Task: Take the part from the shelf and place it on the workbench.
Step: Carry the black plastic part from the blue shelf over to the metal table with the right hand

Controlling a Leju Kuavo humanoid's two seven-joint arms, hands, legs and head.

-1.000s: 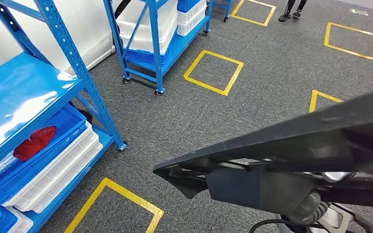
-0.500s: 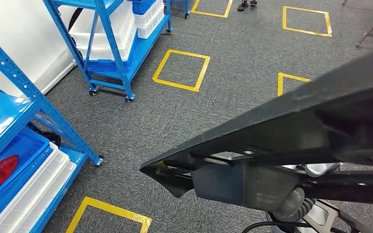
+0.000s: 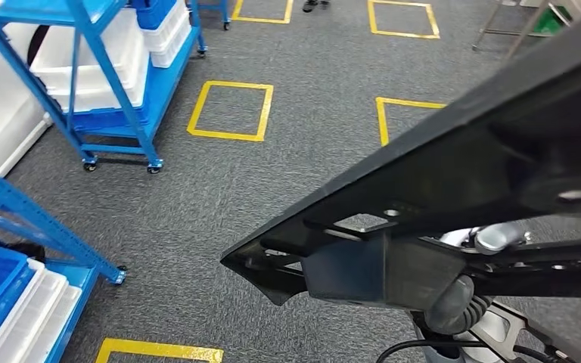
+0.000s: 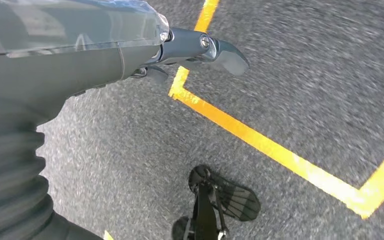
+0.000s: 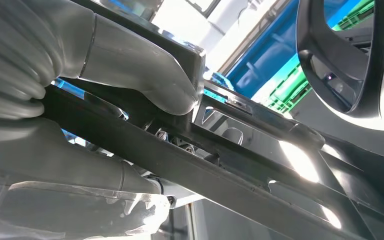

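Grey carpet [image 3: 287,181], long black ribbed part [image 3: 454,197]

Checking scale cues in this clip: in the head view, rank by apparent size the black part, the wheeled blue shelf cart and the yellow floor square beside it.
1. black part, though it sits closest to the camera
2. blue shelf cart
3. yellow floor square

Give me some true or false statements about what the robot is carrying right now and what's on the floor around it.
1. The right hand grips the black part. True.
2. The left hand holds a red tray. False: it hangs over the grey carpet with nothing in it.
3. Yellow tape squares mark the carpet. True.
4. The wheeled blue rack carries green crates. False: they are white and blue.
5. The part lies on a workbench. False: it is carried above the floor.
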